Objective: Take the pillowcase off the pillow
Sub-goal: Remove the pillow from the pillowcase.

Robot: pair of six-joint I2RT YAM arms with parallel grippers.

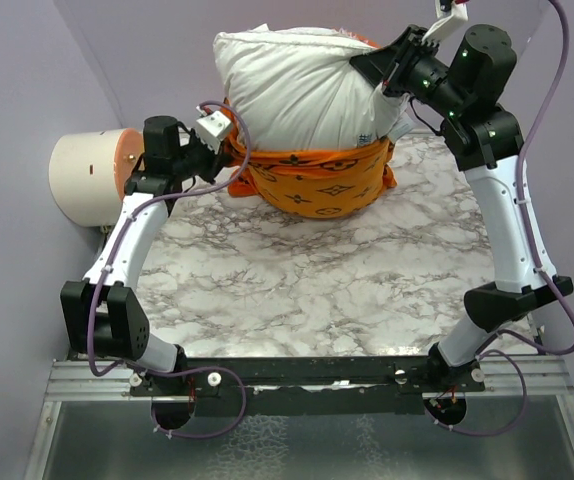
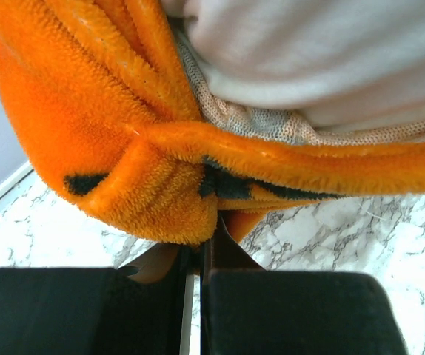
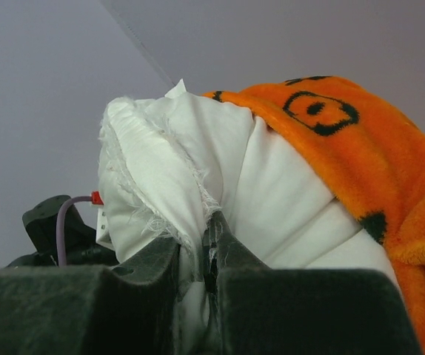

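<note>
One pillow point(image 1: 297, 90) and one pillowcase point(image 1: 317, 185) sit at the 12 o'clock end of the marble table point(image 1: 297, 290), with two arms reaching toward them. The white pillow stands mostly bare. The orange pillowcase is bunched around its lower part, on the 6 o'clock side, and a strip of it also runs up behind the pillow's 1 o'clock corner.

The left gripper point(image 2: 198, 255) meets the bundle at about its 8 o'clock edge. Its jaws are clenched tight on a plush fold of the pillowcase well above the tabletop.

The right gripper point(image 3: 209, 237) comes in at the pillow's 2 o'clock corner. Its jaws are pinched on the frayed white seam of the pillow, with orange fabric draped just beside the grip.

One cream cylinder point(image 1: 87, 180) with an orange face lies at the table's 10 o'clock edge, behind the left arm and apart from the bundle
</note>
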